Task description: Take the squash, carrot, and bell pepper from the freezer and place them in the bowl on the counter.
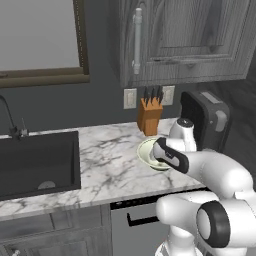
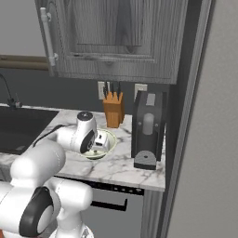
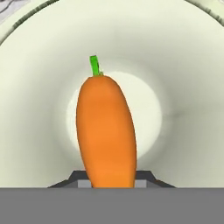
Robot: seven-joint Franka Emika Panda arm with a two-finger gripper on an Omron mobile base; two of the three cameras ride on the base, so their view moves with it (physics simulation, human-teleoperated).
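From the left base view, the arm reached over the counter [image 1: 100,165], wrist down over the bowl [image 1: 148,152] near the front edge, knife block [image 1: 150,116] behind it. Right base view: bowl [image 2: 108,144] sat between sink [image 2: 21,128] and coffee machine [image 2: 148,130]. Hand view: gripper [image 3: 113,181] was clamped on the carrot [image 3: 106,131], green tip toward the bowl [image 3: 183,87] floor.
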